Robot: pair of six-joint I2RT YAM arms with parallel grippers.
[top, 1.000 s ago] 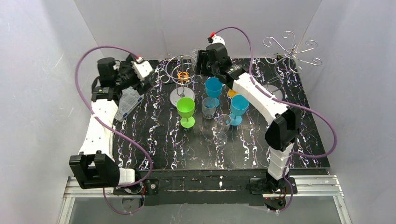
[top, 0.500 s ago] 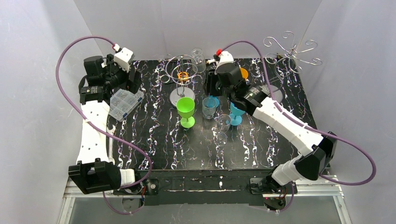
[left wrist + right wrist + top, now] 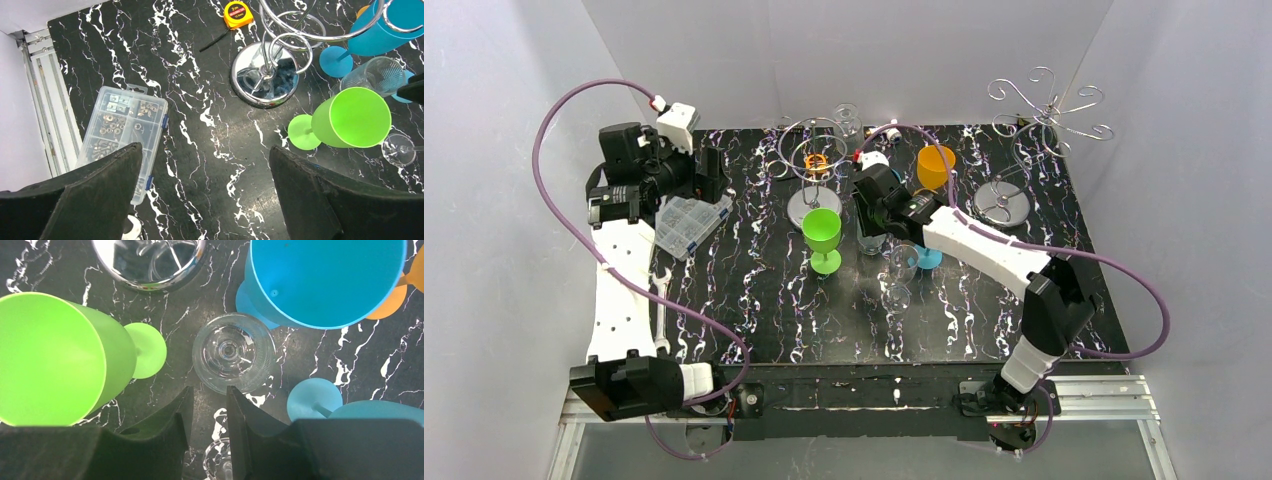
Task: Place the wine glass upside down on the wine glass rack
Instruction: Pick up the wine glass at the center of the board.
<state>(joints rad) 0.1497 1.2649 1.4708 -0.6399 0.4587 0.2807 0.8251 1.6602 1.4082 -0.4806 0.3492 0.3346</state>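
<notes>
The wine glass rack (image 3: 1049, 110), a tall silver wire stand with scroll arms, rises from a round base (image 3: 1002, 205) at the back right. Several wine glasses stand upright mid-table: green (image 3: 822, 235), clear (image 3: 871, 238), a second clear one (image 3: 902, 265), blue (image 3: 929, 255) and orange (image 3: 936, 165). My right gripper (image 3: 869, 205) hovers over the clear glass (image 3: 233, 352). Its jaws (image 3: 210, 400) are open by a narrow gap with only table between the tips. My left gripper (image 3: 699, 175) is wide open (image 3: 210, 180) above bare table at the back left.
A shorter loop-ring stand (image 3: 814, 160) with a shiny base (image 3: 265, 80) stands behind the green glass (image 3: 50, 357). A big blue glass (image 3: 325, 280) crowds the clear one. A clear parts box (image 3: 122, 135), a yellow tape measure (image 3: 237, 13) and a wrench (image 3: 657, 300) lie at the left.
My right arm swung from the back of the table forward to above the clear glass, and its jaws narrowed. My left arm pulled back toward the left corner.
</notes>
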